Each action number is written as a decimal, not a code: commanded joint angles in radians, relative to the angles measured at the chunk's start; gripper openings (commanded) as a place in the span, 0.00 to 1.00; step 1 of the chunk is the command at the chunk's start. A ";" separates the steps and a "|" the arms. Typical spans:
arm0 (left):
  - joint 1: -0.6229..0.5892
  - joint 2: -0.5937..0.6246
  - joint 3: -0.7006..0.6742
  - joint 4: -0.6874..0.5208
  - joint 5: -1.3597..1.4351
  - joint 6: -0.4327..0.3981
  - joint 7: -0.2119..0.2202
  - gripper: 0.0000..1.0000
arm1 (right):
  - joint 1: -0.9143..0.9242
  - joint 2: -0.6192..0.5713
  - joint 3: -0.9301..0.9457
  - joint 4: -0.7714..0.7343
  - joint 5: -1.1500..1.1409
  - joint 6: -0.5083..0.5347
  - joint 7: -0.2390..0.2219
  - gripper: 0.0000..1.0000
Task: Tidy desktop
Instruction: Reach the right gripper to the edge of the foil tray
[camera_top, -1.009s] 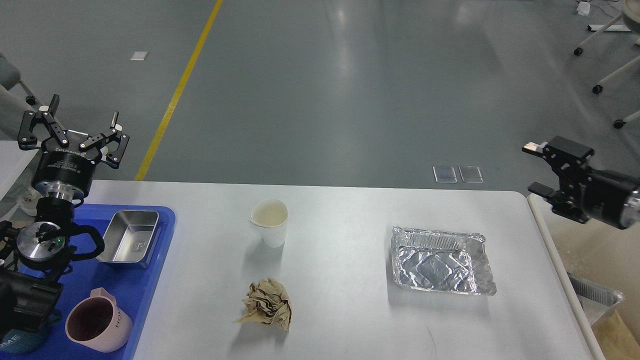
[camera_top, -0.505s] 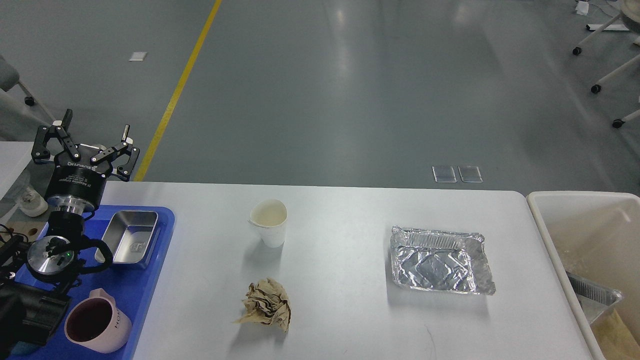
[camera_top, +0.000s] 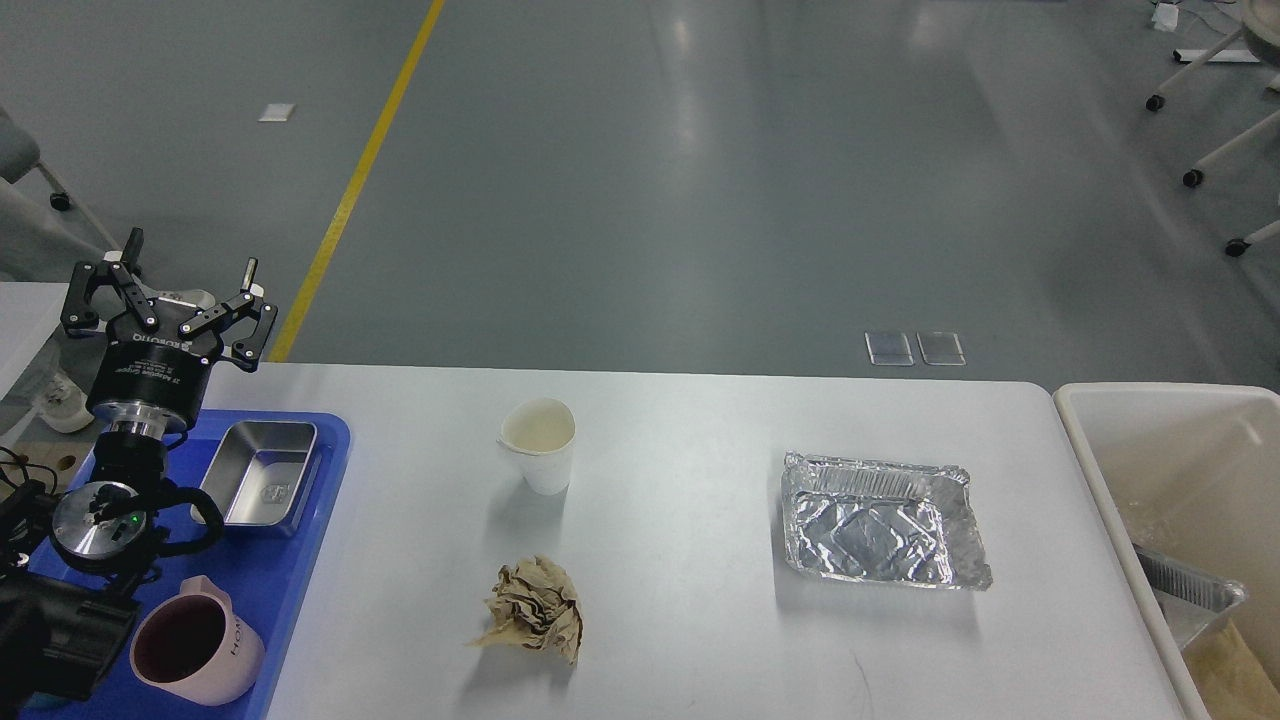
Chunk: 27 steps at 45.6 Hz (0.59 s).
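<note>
The left gripper (camera_top: 188, 270), black w/ two fingers, stands spread wide and empty above the blue plastic tray (camera_top: 300, 560). The tray holds a small steel rectangular pan (camera_top: 258, 475) & a pink mug (camera_top: 195, 655). On the white desktop (camera_top: 680, 640): white paper cup (camera_top: 540, 447), crumpled brown paper (camera_top: 535, 607), foil tray (camera_top: 880, 522). A white bin (camera_top: 1190, 480) touches the right edge.

The desktop (camera_top: 700, 600) is a large, smooth white tabletop with rounded far corners, lying flat and filling the lower half of the view. Its far edge runs from 9 o'clock to 3 o'clock, and its surface is faintly glossy.
</note>
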 joint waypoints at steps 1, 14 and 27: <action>0.000 0.000 0.002 0.000 0.001 0.001 0.000 0.97 | -0.047 0.139 -0.003 -0.070 -0.103 -0.026 0.001 1.00; 0.014 0.006 0.003 0.000 0.003 0.003 0.000 0.97 | -0.090 0.497 -0.024 -0.321 -0.276 -0.069 0.001 1.00; 0.020 0.018 0.002 0.000 0.004 0.014 0.003 0.97 | -0.082 0.803 -0.054 -0.554 -0.448 -0.162 0.022 1.00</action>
